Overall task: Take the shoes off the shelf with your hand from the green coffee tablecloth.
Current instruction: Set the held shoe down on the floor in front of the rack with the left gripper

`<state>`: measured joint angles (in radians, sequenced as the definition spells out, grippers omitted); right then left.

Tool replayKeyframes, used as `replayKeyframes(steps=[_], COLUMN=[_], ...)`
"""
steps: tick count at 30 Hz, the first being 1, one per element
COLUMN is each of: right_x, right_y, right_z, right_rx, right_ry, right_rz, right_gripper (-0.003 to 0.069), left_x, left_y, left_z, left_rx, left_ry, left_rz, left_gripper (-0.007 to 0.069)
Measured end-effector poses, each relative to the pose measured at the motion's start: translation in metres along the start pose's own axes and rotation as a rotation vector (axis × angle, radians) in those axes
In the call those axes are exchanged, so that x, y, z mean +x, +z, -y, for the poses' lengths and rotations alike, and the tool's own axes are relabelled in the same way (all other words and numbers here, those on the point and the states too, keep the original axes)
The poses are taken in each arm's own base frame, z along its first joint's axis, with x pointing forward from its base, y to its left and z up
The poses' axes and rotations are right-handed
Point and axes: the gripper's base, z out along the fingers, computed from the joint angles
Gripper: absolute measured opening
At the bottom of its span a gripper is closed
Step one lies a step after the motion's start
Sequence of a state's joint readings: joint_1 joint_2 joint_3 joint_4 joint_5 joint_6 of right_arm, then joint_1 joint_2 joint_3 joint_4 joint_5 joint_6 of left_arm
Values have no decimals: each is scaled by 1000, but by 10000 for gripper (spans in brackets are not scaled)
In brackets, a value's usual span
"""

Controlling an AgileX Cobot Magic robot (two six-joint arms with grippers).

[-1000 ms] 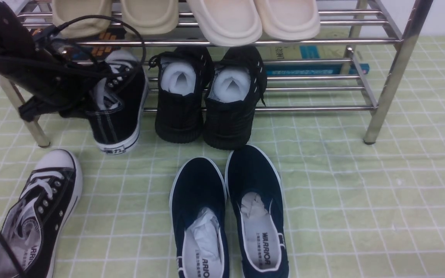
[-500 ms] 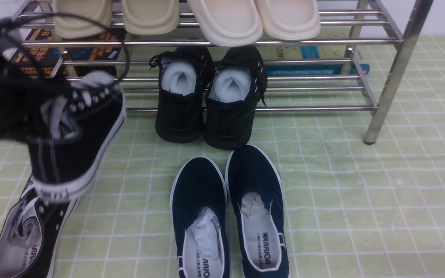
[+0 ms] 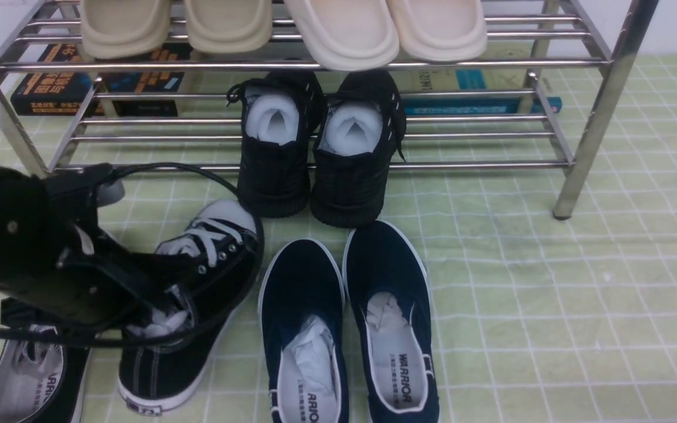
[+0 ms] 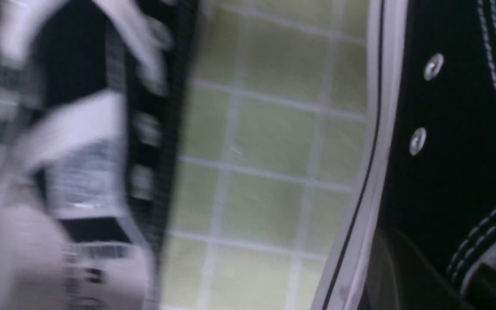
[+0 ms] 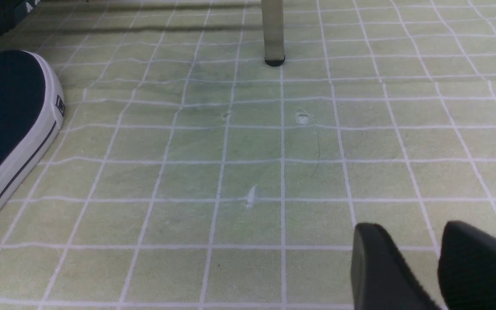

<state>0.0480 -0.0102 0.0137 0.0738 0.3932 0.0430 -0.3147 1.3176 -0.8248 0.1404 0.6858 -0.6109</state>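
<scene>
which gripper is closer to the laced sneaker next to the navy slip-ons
Left. The left gripper is right at the laced sneaker's opening, near the heel end. The right gripper shows only in its wrist view, over bare green tablecloth, with that sneaker not in sight.

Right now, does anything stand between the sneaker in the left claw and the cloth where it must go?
Nothing visible does. The sneaker in the left claw is low over the green cloth, above a bare strip between its mate and the navy slip-ons.
</scene>
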Motion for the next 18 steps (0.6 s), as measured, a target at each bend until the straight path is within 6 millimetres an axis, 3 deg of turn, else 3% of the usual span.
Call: replayKeyframes(steps=[6,18], right_x=[0,0], right_y=[0,0], right_z=[0,0], right_rx=[0,0], right_ry=[0,0], right_rz=[0,0], right_gripper=[237,237], left_x=[3,15], left_y=[3,9], left_z=[-11,-13], left_rx=[-103,-104], left_ry=[-75,-124], left_rz=[9,-47], left_gripper=[11,15])
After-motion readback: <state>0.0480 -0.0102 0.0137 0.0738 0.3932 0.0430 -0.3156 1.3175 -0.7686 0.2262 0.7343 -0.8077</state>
